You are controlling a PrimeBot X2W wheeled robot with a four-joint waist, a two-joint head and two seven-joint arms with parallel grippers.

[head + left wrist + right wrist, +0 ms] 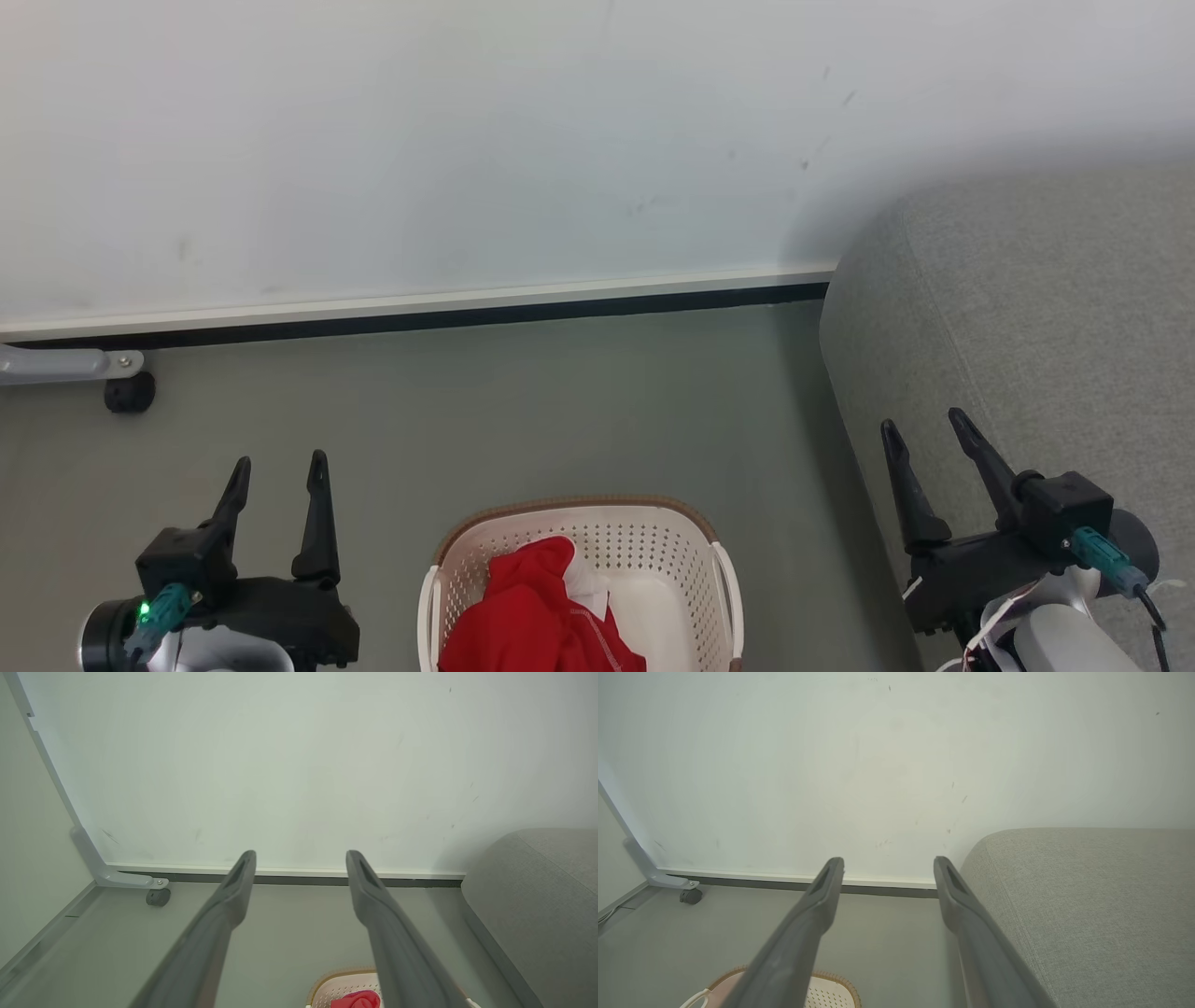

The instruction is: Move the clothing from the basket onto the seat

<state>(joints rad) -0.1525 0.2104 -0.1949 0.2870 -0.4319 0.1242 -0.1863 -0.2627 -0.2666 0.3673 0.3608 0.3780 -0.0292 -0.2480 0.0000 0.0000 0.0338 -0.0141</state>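
Clothing point(532, 616) — red, white-stitched, crumpled — in basket point(653, 539).

No readable text, labels, numbers or signs anywhere.

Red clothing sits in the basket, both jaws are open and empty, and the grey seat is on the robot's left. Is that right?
No: the seat stands on the robot's right, as the head view shows. The clothing does sit in the basket, and the left gripper and right gripper have open, empty jaws.
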